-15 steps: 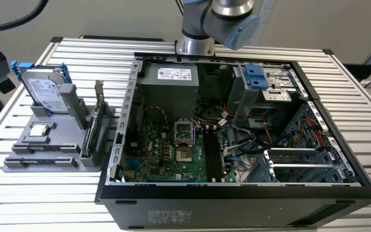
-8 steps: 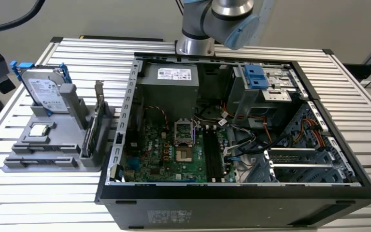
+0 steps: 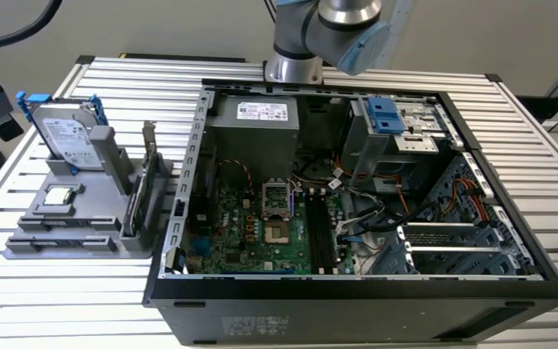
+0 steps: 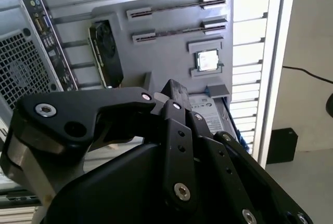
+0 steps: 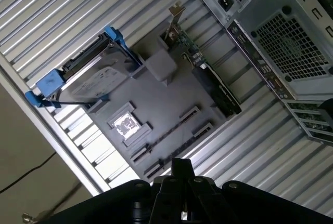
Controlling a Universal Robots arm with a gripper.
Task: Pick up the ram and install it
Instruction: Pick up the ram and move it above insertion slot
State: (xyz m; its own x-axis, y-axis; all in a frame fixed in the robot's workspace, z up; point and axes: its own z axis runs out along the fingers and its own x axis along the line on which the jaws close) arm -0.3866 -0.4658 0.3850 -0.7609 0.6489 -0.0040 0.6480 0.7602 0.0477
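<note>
Grey fixture (image 3: 27, 251) sits at the exterior view's left of the open case (image 3: 357, 291), well apart from the motherboard's black slots (image 3: 320, 233); a long carry could shake a weak grip loose. In the second wrist view the gripper (image 4: 174, 86) hangs apart from the ram (image 4: 175, 6) in its groove; how wide it stands I cannot tell. In the first wrist view an off-centre descent may strike the clips (image 5: 190, 112) or upright card (image 5: 216, 91).

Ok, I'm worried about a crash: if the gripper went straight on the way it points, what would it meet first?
Likely the gray holder, near the closer ram lying in its slot; the gripper aims there in the first wrist view, though depth is unclear.
</note>
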